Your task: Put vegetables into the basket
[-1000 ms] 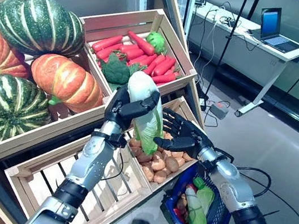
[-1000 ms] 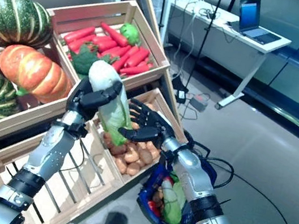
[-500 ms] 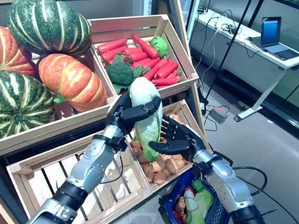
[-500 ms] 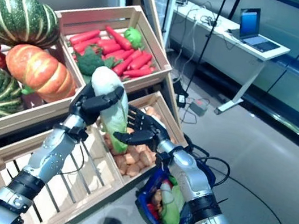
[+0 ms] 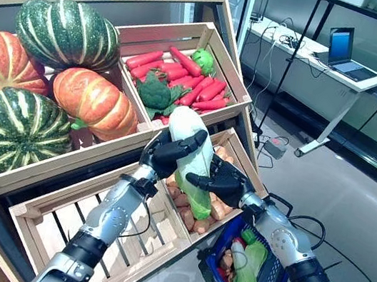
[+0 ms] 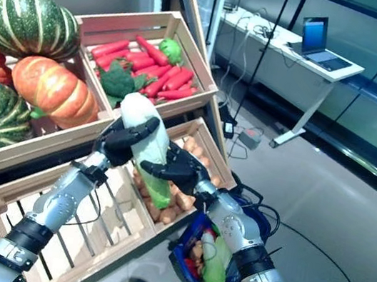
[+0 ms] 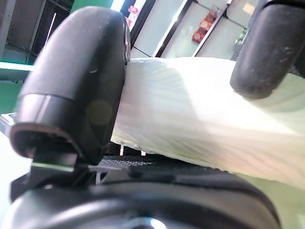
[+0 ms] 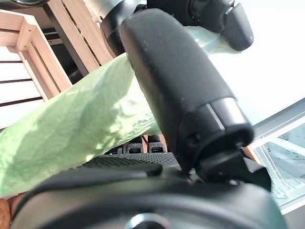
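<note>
My left hand [image 5: 163,153] is shut on the white stem end of a long cabbage [image 5: 192,162] and holds it in the air before the stand's lower crate. The cabbage's white stem fills the left wrist view [image 7: 200,124] between that hand's thumb [image 7: 81,86] and fingers. My right hand [image 5: 227,184] has come in from the right and is held open at the cabbage's green leafy end; its thumb [image 8: 181,90] lies across the leaves [image 8: 86,124]. The blue basket [image 5: 274,270] stands on the floor below the right forearm, with green-white vegetables [image 5: 246,265] and a red one in it.
The wooden stand [image 5: 161,216] with its slanted crates is at left and centre, right behind both hands. A white desk [image 5: 332,64] with a laptop stands at the back right. The grey floor [image 5: 361,191] lies right of the basket.
The cabbage has come to the right, toward the basket. My right hand has come up to its green end, still open, where before it was held beside it.
</note>
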Motion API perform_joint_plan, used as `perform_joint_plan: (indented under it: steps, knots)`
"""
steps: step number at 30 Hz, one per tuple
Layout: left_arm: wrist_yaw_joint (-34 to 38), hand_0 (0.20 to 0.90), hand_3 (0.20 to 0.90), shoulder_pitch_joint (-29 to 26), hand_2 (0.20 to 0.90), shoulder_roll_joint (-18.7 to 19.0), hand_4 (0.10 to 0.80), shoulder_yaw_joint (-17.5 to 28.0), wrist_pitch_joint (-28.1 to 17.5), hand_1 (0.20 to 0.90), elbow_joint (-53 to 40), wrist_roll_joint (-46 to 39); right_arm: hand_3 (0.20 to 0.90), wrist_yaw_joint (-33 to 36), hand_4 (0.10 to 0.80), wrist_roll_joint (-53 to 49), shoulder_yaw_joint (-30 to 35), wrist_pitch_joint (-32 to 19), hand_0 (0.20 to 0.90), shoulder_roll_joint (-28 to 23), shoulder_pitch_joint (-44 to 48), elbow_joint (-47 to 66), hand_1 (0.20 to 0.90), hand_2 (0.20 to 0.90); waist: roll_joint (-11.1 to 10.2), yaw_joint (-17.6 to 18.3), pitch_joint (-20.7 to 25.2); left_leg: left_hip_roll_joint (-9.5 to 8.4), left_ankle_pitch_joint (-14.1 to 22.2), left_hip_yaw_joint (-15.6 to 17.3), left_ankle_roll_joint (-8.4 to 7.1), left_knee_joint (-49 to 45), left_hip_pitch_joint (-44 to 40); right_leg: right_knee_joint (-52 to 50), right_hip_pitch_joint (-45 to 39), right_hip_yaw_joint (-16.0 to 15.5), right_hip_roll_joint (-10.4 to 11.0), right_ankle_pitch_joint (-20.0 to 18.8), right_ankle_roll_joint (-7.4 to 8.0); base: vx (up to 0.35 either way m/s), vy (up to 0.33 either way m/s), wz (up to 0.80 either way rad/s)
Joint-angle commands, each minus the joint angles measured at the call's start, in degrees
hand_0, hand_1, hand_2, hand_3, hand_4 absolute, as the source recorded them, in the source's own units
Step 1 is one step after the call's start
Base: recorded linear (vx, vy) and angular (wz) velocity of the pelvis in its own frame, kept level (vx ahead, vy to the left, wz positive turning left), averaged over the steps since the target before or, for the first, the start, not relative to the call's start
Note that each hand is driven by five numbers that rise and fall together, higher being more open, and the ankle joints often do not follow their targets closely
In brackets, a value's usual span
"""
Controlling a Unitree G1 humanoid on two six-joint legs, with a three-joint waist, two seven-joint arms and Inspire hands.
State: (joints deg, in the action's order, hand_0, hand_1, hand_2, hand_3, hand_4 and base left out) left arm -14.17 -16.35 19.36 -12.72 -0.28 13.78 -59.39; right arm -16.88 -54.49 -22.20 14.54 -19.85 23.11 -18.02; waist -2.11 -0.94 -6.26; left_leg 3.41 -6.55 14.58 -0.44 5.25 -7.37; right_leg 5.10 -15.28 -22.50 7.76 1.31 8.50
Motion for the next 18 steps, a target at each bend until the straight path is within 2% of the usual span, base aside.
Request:
perform_joint_plan:
  steps: [1,6,11,12,13,18]
  knots:
    - [-14.2,0.300,0.300,-9.3,0.300,-9.3,0.400,-8.8,0.1,0.300,-2.6,-6.3,0.900,-4.5,0.800,-1.9,-1.3,-3.7,0.900,10.0,12.2,-0.3,0.900,0.900,1.1,-0.2,4.2,-0.39,12.5,0.3,-1.37,-0.3,-6.3,-0.1,1.2,0.7,-1.8,2.3,-4.03,0.000,0.000,0.00]
    - [-16.5,0.300,0.300,-9.4,0.300,-10.2,0.400,-9.6,0.5,0.300,-3.8,-8.9,0.900,-1.8,0.800,3.5,-2.4,-5.5,0.900,7.6,14.0,-2.0,0.900,0.900,0.9,0.0,4.1,-0.35,12.6,0.4,-1.36,-0.3,-6.3,-0.1,1.3,1.1,-1.7,2.2,-4.07,0.000,0.000,0.00]
    - [-15.8,0.300,0.300,-9.9,0.300,-10.6,0.400,-11.2,-1.2,0.300,-7.0,-9.1,0.900,-1.2,0.800,10.0,-4.1,-5.2,0.900,5.7,15.4,-4.4,0.900,0.900,0.7,0.0,3.7,-0.38,12.6,0.3,-1.27,-0.3,-6.3,-0.1,1.4,1.3,-1.6,2.1,-4.02,0.000,0.000,0.00]
    - [-15.5,0.300,0.300,-10.0,0.300,-10.4,0.400,-11.3,-1.5,0.300,-7.7,-8.9,0.634,-1.0,0.623,10.4,-4.5,-5.6,0.634,5.3,15.5,-4.4,0.634,0.634,0.7,0.0,3.7,-0.36,12.7,0.3,-1.28,-0.3,-6.3,-0.1,1.4,1.3,-1.6,2.1,-4.00,0.000,0.000,0.00]
    - [-14.7,0.300,0.300,-10.2,0.300,-10.2,0.400,-11.4,-1.7,0.300,-8.4,-8.7,0.300,-1.2,0.400,10.7,-4.6,-5.9,0.300,5.0,15.8,-4.4,0.300,0.300,0.8,0.0,3.6,-0.41,12.7,0.2,-1.26,-0.3,-6.3,-0.1,1.3,1.3,-1.5,2.0,-3.95,0.000,0.000,0.00]
    - [-13.3,0.300,0.300,-10.5,0.300,-9.7,0.400,-11.0,-2.1,0.300,-9.9,-8.1,0.300,-0.8,0.400,12.6,-4.7,-6.3,0.300,4.3,16.1,-3.3,0.300,0.300,0.6,0.0,3.3,-0.28,12.6,0.2,-1.33,-0.3,-6.4,-0.1,1.3,1.2,-1.5,2.0,-4.01,0.000,0.000,0.00]
